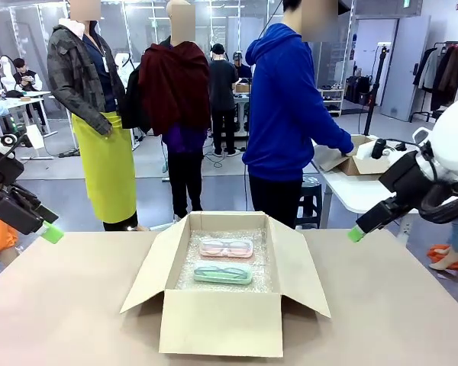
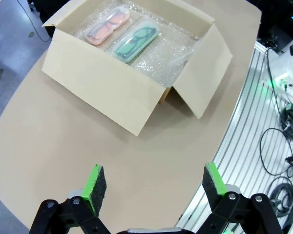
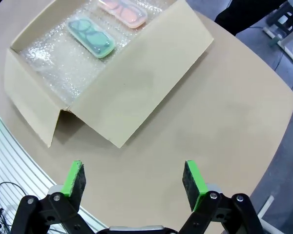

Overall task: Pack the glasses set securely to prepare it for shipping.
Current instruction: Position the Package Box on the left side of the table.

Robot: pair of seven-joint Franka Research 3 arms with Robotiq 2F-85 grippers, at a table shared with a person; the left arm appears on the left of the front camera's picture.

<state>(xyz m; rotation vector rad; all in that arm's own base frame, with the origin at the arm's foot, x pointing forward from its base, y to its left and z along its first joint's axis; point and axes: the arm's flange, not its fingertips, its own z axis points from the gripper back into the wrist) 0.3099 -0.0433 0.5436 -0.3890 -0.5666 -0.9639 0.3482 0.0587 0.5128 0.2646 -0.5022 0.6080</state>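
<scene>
Pink case (image 1: 226, 247) and mint case (image 1: 223, 273) side by side on bubble wrap (image 1: 185, 267) inside open cardboard box (image 1: 221, 324), table centre; pink farther. Probably light, stiff, slick shells; pinch across short width, mid-length. Left gripper (image 2: 152, 170), right gripper (image 3: 133, 166): jaws spread wide, empty.

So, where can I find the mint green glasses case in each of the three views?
Front view: the mint green case lies at the picture's middle, inside the cardboard box, nearer the camera than the pink case.
Left wrist view: the mint green case is at top centre, right of the pink case.
Right wrist view: the mint green case is at upper left, below-left of the pink case.
Shared landmark: the pink case beside it.
</scene>
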